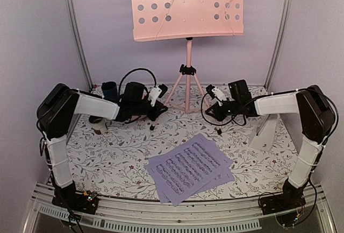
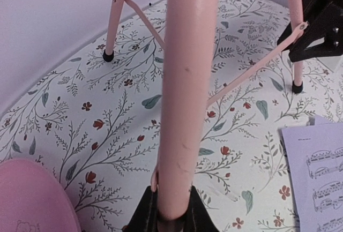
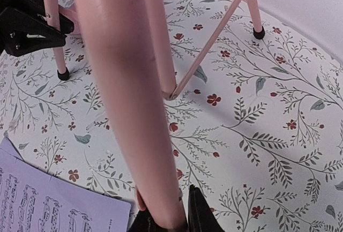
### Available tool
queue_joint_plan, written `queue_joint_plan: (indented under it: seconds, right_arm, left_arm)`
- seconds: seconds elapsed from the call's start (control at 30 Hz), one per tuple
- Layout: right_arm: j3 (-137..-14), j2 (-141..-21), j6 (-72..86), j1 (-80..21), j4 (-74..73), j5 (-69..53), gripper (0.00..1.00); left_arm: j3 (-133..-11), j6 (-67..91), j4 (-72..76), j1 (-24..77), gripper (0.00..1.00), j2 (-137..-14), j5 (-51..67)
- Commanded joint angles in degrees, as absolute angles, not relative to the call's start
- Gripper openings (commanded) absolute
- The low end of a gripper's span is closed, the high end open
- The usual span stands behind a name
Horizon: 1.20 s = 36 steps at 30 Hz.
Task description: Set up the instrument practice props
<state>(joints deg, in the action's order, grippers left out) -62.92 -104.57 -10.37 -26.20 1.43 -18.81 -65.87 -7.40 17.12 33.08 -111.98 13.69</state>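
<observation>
Fingers of the left gripper (image 2: 171,216) pinch narrowly around one leg of the pink perforated-metal music stand (image 1: 186,7), which stands at twelve o'clock. The right gripper (image 3: 168,218) pinches another leg. Placing the stand seems the step in hand. Next, I'd say, both let go and fetch the lavender printed sheet-music pages (image 1: 191,168) at six o'clock.

Gloss against matt
Music stand (image 2: 187,82) tube between the fingers (image 2: 140,216): smooth, glossy painted metal. Sheet music (image 2: 316,173) beside them: matt paper. Table cover (image 2: 107,125) beneath: matt print.
</observation>
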Motion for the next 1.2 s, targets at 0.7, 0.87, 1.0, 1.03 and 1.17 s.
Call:
queue_joint_plan:
  seconds: [0.7,0.87,1.0,1.03,1.17]
  right_arm:
    - [-72.0,-114.4,-5.7,-22.9,-11.1,-7.4,0.0]
    - [-69.8,-112.5,-5.5,-24.1,-10.7,-8.4,0.0]
    - [-66.3,-111.1,-5.4,-25.1,-10.7,-8.7,0.0]
    - [-65.7,-110.7,-5.4,-25.5,-10.8,-8.7,0.0]
    - [-63.5,-108.4,-4.2,-26.4,-10.4,-9.2,0.0]
  left_arm:
    - [-91.0,-5.3,4.9,27.2,0.0,-129.8,11.2]
    - [-86.9,-5.9,5.7,27.2,0.0,-126.9,10.3]
    - [-84.6,-6.1,6.3,27.2,0.0,-125.3,10.2]
    - [-84.6,-6.1,6.2,27.2,0.0,-125.3,10.2]
    - [-83.9,-5.7,6.1,27.3,0.0,-124.5,10.9]
